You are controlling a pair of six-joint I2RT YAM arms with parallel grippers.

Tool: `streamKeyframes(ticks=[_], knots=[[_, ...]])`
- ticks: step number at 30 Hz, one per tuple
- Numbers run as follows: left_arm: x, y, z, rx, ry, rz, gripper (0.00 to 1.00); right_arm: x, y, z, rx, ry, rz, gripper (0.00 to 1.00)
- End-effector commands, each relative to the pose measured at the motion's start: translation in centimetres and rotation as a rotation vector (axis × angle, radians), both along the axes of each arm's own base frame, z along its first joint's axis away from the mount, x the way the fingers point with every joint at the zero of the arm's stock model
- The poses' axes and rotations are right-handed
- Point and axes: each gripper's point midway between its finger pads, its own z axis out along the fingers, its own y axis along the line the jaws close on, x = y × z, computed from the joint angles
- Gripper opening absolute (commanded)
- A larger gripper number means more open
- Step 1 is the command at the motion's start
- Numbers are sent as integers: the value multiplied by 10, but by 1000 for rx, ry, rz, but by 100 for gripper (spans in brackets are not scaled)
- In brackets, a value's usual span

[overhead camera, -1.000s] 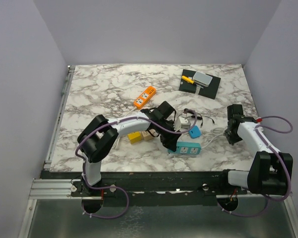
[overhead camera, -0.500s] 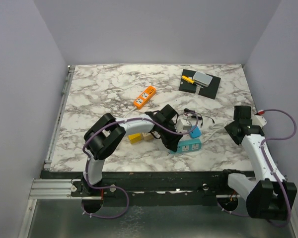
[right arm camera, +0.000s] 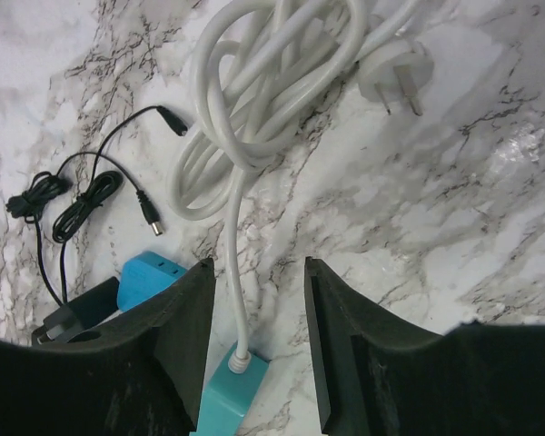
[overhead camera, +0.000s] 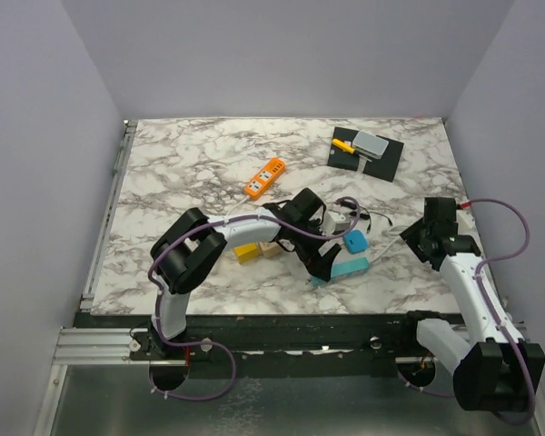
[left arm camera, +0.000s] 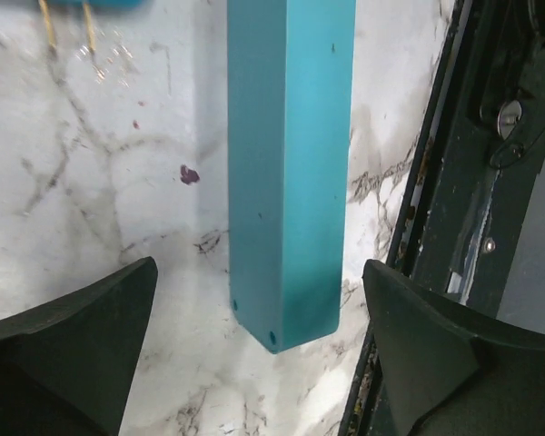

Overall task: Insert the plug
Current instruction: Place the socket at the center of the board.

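**We stand wide open astride the strip, with the plug just beside it**

Our left gripper [left arm camera: 259,270] has its jaws spread wide to either side of the teal power strip [left arm camera: 289,163] without touching it, and it holds nothing. The strip's long axis runs straight away from that wrist, and it shows only a plain face with no sockets in view. The blue plug [overhead camera: 355,241] lies on the marble table [overhead camera: 191,163] beside the strip, near its far end. Its brass pins [left arm camera: 45,23] peek in at the upper left, so we judge the left arm nearer. Our right gripper [right arm camera: 256,272] hangs partly open and empty above the white cable [right arm camera: 254,100]. We can read no brand or writing anywhere.
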Motion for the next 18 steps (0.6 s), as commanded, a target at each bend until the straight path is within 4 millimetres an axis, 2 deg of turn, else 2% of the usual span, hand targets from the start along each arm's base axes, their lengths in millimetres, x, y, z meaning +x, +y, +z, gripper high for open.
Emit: streamKeyframes(ticks=[1,3,5,7,10,14,18], knots=[[29,-10,40,-70,-82,66,97,17,12,-2,5,-27,86,50],[37,-11,45,-75,-105,79,94,23,14,-4,-8,-17,102,49],[36,-11,46,-84,-111,63,88,28,14,-2,-25,-7,107,49],[28,-11,44,-86,-91,43,84,32,15,8,-41,-24,120,49],[15,-8,52,-102,-87,-18,87,36,24,15,-59,-53,157,50],[-2,0,63,-71,-180,-128,94,41,31,-6,-33,-6,159,51],[-9,4,61,-11,-348,-199,92,54,28,-26,-47,33,139,46]])
